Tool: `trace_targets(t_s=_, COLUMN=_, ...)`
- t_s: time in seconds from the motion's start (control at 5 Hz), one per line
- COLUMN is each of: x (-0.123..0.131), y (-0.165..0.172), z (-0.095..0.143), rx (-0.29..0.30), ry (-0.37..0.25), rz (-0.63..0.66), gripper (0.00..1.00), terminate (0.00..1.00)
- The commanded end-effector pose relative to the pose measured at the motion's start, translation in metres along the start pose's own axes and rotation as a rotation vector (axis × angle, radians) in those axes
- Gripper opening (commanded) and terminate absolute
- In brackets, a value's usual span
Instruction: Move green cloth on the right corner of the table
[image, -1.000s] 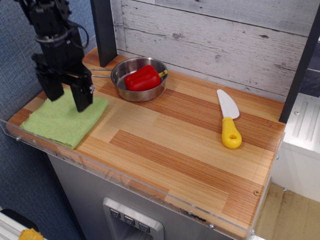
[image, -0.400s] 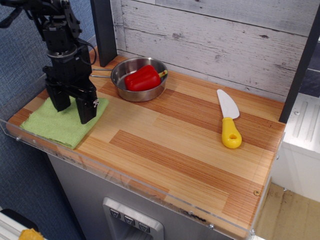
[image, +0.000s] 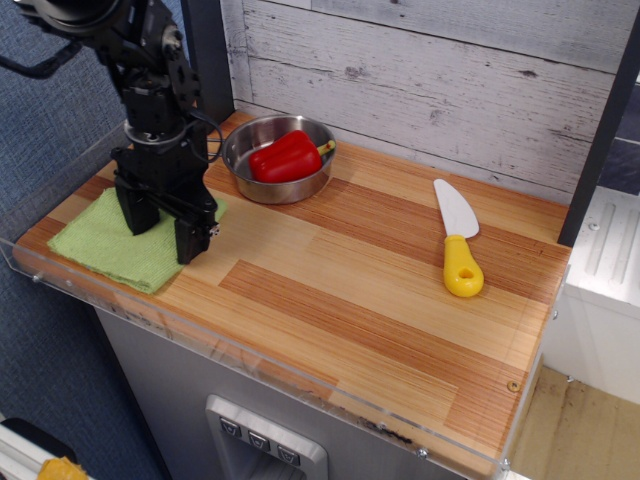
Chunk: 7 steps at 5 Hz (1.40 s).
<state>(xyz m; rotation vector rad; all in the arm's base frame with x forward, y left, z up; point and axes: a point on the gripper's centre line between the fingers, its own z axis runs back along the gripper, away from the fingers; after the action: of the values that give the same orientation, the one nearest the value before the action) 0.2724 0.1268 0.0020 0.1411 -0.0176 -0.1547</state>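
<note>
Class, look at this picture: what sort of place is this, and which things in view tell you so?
Probably a mock kitchen counter for robot practice: a steel pan holding a red pepper, a yellow-handled knife, and a green cloth under the gripper on the wooden table.

Cloth (image: 110, 245): laid flat on the table (image: 380, 300) at its near left corner, just behind the acrylic rim (image: 250, 372).
Gripper (image: 165, 228): set down over the cloth's right part, fingers spread.
Pan (image: 275, 158): placed behind and right of the cloth, near the plank wall (image: 450, 70).
Pepper (image: 285, 156): held in the pan.
Knife (image: 458, 240): laid on the table's right side, well apart from the pan.
</note>
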Motion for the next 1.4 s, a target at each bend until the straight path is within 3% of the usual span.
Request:
trace_targets(t_s=0.0, x=-0.007, y=-0.037, z=-0.039, rx=-0.08, ry=0.073, rz=-0.032, gripper=1.0, terminate=0.0)
trace_targets(t_s=0.2, x=0.002, y=-0.057, z=-0.028, rx=-0.131, ry=0.051, rz=-0.04, gripper=1.0, terminate=0.0)
trace_targets(t_s=0.4, x=0.009, y=-0.104, z=-0.009, rx=-0.239, ry=0.002, rz=-0.023, gripper=1.0, terminate=0.0)
trace_targets(t_s=0.6, x=0.004, y=-0.153, z=0.004, rx=-0.278, ry=-0.008, rz=-0.09, gripper=1.0, terminate=0.0)
trace_targets(t_s=1.0, x=-0.01, y=-0.249, z=0.022, rx=-0.275, ry=-0.019, rz=-0.201, gripper=1.0, terminate=0.0)
trace_targets(t_s=1.2, x=-0.013, y=-0.277, z=0.033, rx=-0.257, ry=-0.031, rz=-0.218, gripper=1.0, terminate=0.0)
